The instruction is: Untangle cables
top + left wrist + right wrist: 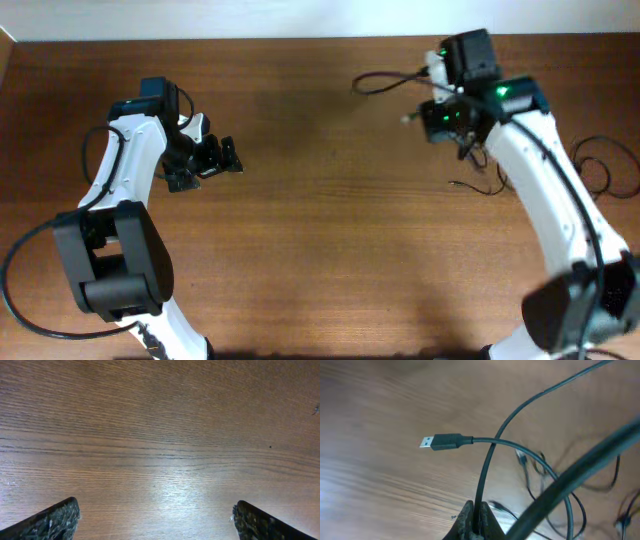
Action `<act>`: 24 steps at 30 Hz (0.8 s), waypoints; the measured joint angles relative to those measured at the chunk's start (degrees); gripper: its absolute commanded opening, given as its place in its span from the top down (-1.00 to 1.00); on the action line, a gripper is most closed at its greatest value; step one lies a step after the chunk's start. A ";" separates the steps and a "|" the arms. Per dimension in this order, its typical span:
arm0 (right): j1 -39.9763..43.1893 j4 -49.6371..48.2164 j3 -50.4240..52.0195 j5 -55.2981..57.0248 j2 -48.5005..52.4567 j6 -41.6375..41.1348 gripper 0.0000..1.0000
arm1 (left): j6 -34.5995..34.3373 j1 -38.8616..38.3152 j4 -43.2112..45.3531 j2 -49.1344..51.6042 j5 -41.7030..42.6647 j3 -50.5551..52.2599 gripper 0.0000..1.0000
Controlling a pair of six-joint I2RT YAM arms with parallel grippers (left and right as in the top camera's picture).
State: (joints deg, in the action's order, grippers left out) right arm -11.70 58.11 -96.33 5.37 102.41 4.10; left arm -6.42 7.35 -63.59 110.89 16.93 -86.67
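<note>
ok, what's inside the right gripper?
A thin black cable, pinched in the shut right gripper. Its stretch between the fingers is covered; whether the nearest USB plug is its end, can't tell.

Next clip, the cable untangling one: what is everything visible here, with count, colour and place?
table: one, brown wood, under everything
cables: several, exact count unclear, thin black, loosely spread over the table's right side
USB plugs: several, black with silver tips, on cable ends, one just ahead of the right gripper
arms: two, white and black, one at each side of the table
left gripper: one, black fingers, open and empty over bare wood on the left
right gripper: one, dark fingers, shut on one of the cables, at the far right
</note>
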 measured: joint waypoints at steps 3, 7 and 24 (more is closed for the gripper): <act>4.55 1.70 0.00 0.00 5.88 -0.02 0.92 | 0.00 0.00 0.00 0.00 -0.02 0.00 -0.98; 8.00 2.78 0.00 -0.46 10.40 0.00 0.92 | 0.00 0.00 0.00 0.00 -0.02 0.00 -0.98; 9.09 7.85 0.00 -10.88 10.49 0.09 0.71 | 0.00 0.00 0.00 0.00 0.00 0.00 -0.98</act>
State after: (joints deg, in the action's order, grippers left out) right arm -2.61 65.95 -96.33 -5.52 112.90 4.19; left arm -6.42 7.35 -63.59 110.89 16.93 -86.67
